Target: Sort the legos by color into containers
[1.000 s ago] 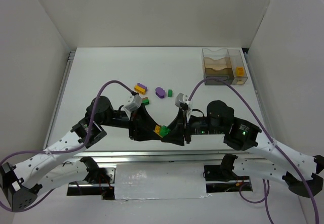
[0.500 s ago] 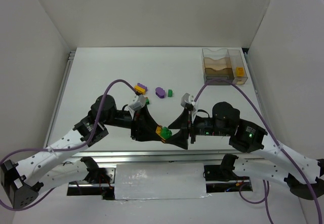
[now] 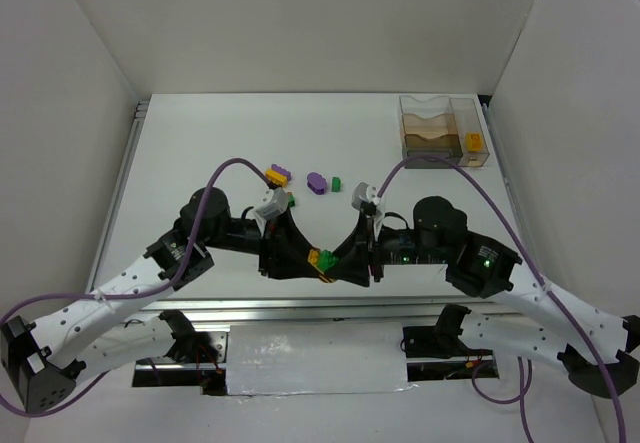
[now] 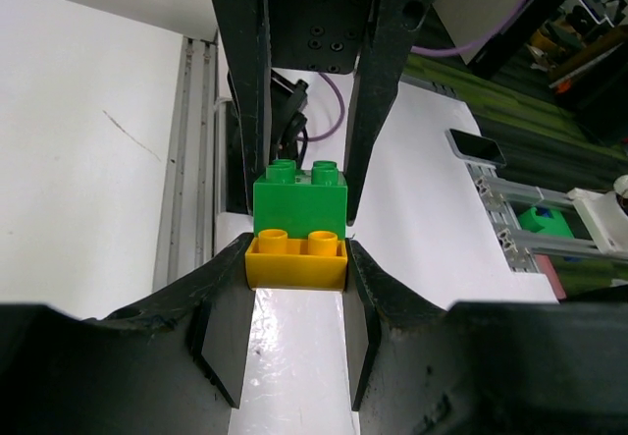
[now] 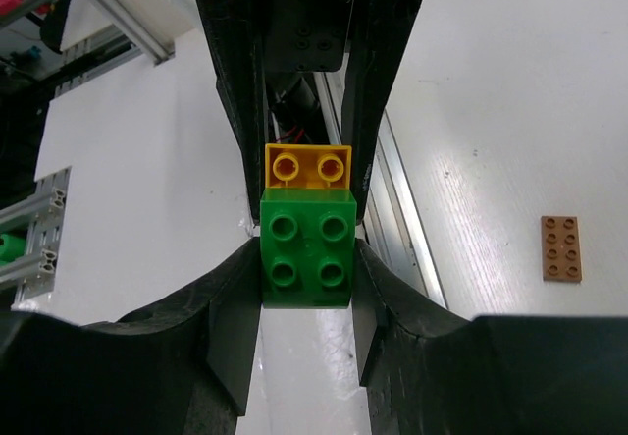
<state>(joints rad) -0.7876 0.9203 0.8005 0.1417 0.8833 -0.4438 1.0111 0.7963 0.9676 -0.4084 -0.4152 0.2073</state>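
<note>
A yellow brick and a green brick are stacked together and held between both grippers, high over the table's near middle. My left gripper is shut on the yellow brick. My right gripper is shut on the green brick, with the yellow brick beyond it. A yellow-purple stack, a purple brick and a green brick lie further back. The clear container stands at the back right, with an orange brick in its right compartment.
Another green brick peeks out beside the left wrist. A reddish-brown flat brick lies on the table in the right wrist view. The table's metal rail runs in front of the held bricks. White walls enclose the table.
The held brick pair and both grippers drifted slightly right, then back a little. Both grips stay shut and the two bricks stay joined.
</note>
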